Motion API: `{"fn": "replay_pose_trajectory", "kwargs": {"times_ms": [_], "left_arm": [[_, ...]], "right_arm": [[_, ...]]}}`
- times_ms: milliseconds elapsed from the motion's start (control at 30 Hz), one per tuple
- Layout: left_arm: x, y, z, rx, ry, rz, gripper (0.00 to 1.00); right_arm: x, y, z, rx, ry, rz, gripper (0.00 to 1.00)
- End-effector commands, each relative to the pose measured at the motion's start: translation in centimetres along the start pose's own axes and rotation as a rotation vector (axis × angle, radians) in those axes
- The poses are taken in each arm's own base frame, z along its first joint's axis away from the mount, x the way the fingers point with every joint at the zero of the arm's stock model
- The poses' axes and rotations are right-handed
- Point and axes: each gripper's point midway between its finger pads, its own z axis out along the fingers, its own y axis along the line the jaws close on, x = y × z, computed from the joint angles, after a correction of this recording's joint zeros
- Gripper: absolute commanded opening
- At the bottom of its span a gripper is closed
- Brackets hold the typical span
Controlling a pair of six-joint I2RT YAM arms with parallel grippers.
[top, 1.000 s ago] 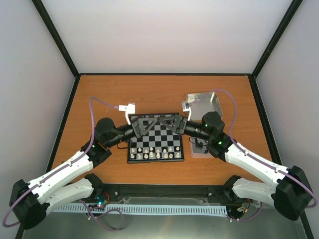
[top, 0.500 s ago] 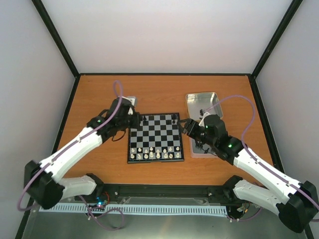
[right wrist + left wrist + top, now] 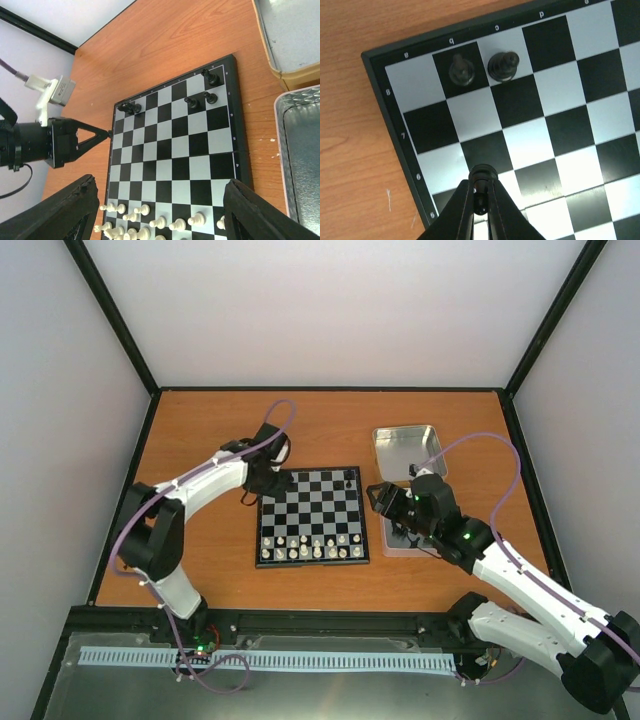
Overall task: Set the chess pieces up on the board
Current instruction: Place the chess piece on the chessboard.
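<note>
– Checking the left gripper (image 3: 481,192) first: what is its state?

– Fingers are drawn together and clamped on one black piece (image 3: 483,175) at the tips. The held piece is over the board (image 3: 315,505), close to the left border and on the near side of the far-left corner. Whether its base touches the surface cannot be told.

– State of the right gripper (image 3: 378,498)?

– Fingers are spread wide with nothing between them. The unit hangs at the board's right edge, just beside the near tin (image 3: 392,548).

– Location of the board?

– It lies flat in the middle of the table (image 3: 200,440), between the two arms, with its sides square to the table edges.

– Which pieces stand on it?

– Two black pieces (image 3: 461,70) stand upright on neighbouring squares of the far row, the second and third from the left corner. They are close together but not touching. Three black pieces (image 3: 192,103) stand near the far-right corner, as the right wrist view shows. White pieces (image 3: 310,545) stand along the two nearest rows. The squares between the two groups are bare.

– Anything else on the table?

– The far tin (image 3: 405,445) lies to the right of the board, beyond the near tin.
</note>
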Motion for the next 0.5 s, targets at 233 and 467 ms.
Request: {"fn": "replay_pose_trajectory", "kwargs": {"times_ms": [233,467], "left_arm": [[-2.4,2.5,1.7,-0.106,0.051,0.006,0.01],[-1.9,2.8,3.1,-0.105,0.082,0.007,0.03]], "right_arm": [[-0.2,-1.0,-0.5,0.027,-0.033,-0.029,0.69],[0.1,-1.2,-0.3,0.027,-0.02,-0.028,0.69]]}}
